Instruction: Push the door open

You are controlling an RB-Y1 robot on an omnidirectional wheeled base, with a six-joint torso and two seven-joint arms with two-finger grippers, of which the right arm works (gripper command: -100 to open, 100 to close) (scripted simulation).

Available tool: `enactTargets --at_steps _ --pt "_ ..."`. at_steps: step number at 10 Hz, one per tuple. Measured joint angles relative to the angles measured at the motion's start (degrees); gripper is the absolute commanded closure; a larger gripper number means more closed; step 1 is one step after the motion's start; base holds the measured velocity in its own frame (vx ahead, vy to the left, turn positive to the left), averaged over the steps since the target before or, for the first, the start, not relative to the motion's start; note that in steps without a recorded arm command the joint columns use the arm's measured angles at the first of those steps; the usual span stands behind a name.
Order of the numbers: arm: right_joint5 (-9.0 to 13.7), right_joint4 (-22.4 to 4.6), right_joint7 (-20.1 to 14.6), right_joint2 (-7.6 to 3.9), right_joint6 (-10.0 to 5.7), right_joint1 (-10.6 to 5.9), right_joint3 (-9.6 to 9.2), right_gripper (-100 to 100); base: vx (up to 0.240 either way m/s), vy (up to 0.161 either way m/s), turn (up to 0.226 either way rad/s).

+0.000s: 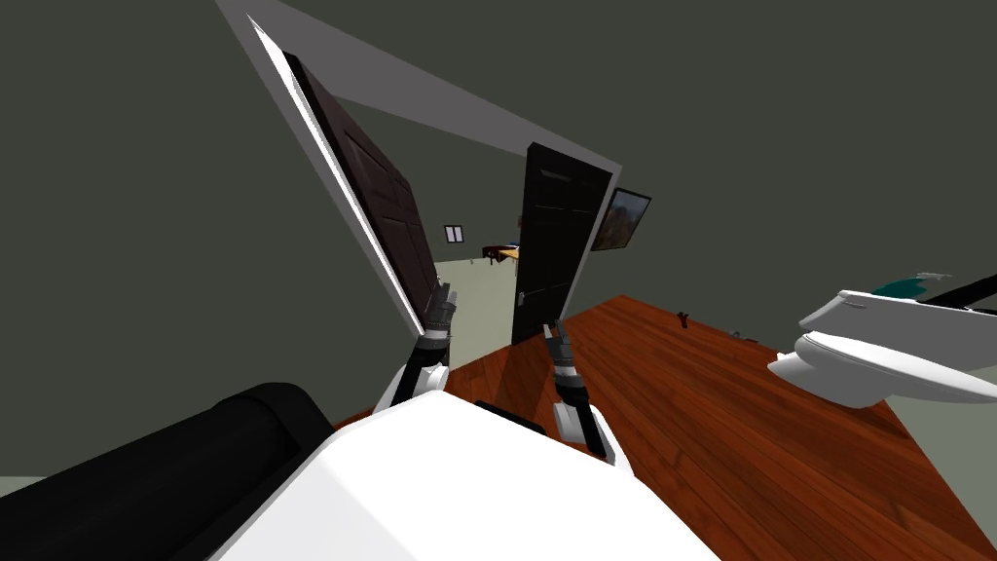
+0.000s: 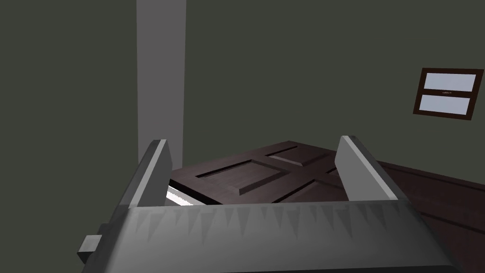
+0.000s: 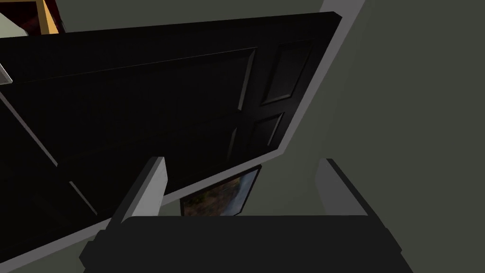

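**Left door leaf** [image 1: 375, 200]: dark brown, panelled, set at the left side of a grey frame [image 1: 458, 102]. It stands upright with its long axis running floor to lintel. It is partly swung, so its face lies oblique to the opening, and a white strip runs along its near long edge.

**Right door leaf** [image 1: 555, 243]: near black, at the frame's right side, also swung. Its handle [image 1: 523, 297] sits low on the free edge.

**Open room:** a gap lies between the two leaves, with pale floor [image 1: 482, 312] beyond it. Wooden floor [image 1: 701, 419] spreads to the right. A white fixture [image 1: 876, 355] bounds the far right and a black cylinder [image 1: 156, 477] the near left.

**Left gripper** [image 1: 445, 297]: at the foot of the left leaf, fingers spread apart and holding nothing. Whether it touches the leaf cannot be told.

**Right gripper** [image 1: 555, 333]: over the wooden floor, before the right leaf, fingers likewise apart and empty.

**Left wrist view:** shows the left gripper [image 2: 252, 156] with the leaf's raised panels [image 2: 241, 177] just beyond its fingers, and a small window [image 2: 447, 92] on the wall.

**Right wrist view:** shows the right gripper [image 3: 241, 163], the black leaf's panels [image 3: 189, 95], and a framed picture [image 3: 220, 196] beside the frame.
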State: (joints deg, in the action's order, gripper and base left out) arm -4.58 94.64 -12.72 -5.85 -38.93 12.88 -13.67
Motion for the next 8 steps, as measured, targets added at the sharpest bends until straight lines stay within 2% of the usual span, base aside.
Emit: enactTargets --at_steps 2,5,8 --pt "-0.22 -3.04 -0.30 -0.21 -0.49 -1.41 -0.60 -100 0.102 -0.025 -0.006" --pt "-0.61 -6.55 -0.79 -0.67 -0.95 -2.69 -1.71 -100 0.098 -0.026 -0.007" --pt "-1.20 -10.58 -0.78 -0.38 -1.53 -4.23 -3.04 -100 0.094 -0.015 -0.005"
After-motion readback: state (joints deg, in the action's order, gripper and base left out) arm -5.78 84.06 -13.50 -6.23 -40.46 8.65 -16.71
